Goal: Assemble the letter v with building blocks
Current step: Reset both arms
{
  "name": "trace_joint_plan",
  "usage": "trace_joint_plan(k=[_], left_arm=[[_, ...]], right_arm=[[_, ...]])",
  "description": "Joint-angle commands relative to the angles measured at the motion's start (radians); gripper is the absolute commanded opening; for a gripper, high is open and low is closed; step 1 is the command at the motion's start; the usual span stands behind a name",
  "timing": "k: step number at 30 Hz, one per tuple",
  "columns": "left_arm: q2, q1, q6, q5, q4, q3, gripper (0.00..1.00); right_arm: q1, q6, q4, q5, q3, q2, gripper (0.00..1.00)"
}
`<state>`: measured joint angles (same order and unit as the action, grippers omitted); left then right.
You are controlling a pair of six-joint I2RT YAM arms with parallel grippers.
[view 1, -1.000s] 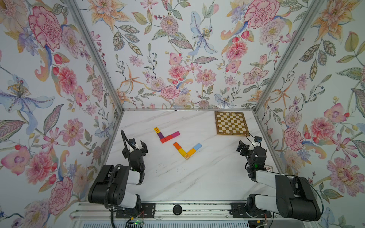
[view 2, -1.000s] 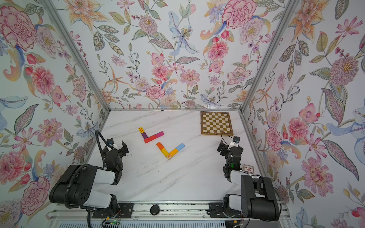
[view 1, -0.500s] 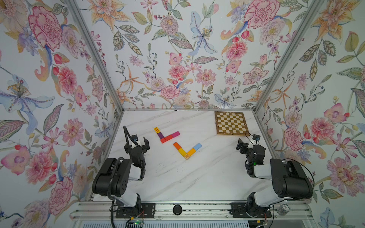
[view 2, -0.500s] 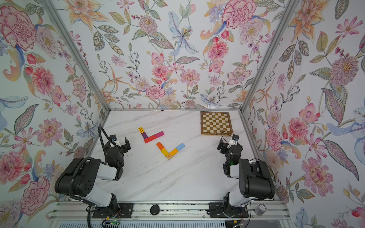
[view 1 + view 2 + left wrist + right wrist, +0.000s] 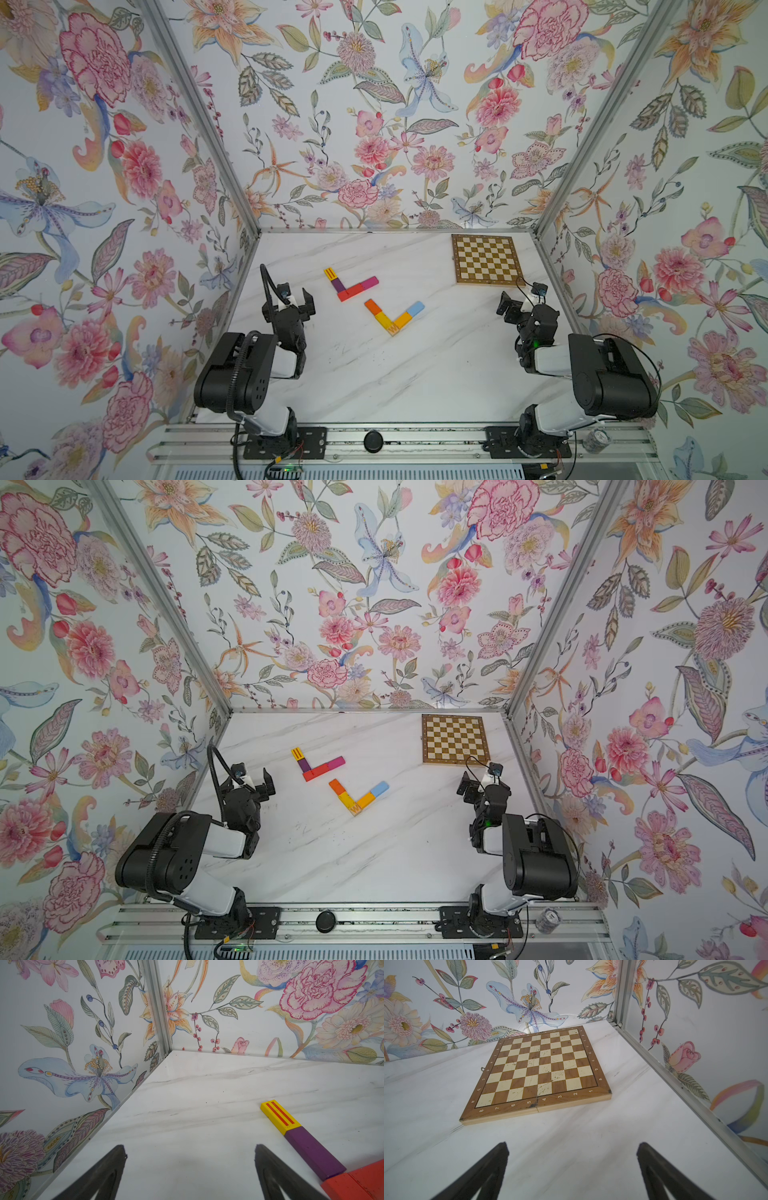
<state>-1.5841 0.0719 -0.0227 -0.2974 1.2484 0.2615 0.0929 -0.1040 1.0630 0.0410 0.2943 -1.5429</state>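
Two angled rows of building blocks lie flat on the white marble table in both top views. One row runs yellow-striped, purple, red, magenta. The other runs orange, yellow, a W cube at the corner, orange, light blue, forming the letter v. My left gripper is open and empty, left of the blocks. Its wrist view shows the yellow-striped block, the purple block and the red block. My right gripper is open and empty by the right wall.
A brown-and-cream chessboard lies flat at the far right, just beyond the right gripper. Flowered walls with metal corner posts close in three sides. A small roll and a black knob sit on the front rail.
Both arms have folded back on their bases, and both grippers have shifted a little farther from the front rail. The blocks have not moved. Both grippers stayed open.
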Motion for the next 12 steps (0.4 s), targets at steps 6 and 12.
trace_joint_plan(k=[6, 12], left_arm=[[0.002, -0.009, -0.008, 0.003, -0.007, 0.008, 0.99], [0.0, -0.009, -0.008, 0.004, -0.006, 0.008, 0.99]], right_arm=[[-0.01, 0.005, 0.0, 0.024, 0.02, -0.004, 0.99], [-0.008, 0.004, 0.005, 0.02, 0.018, -0.002, 0.99]])
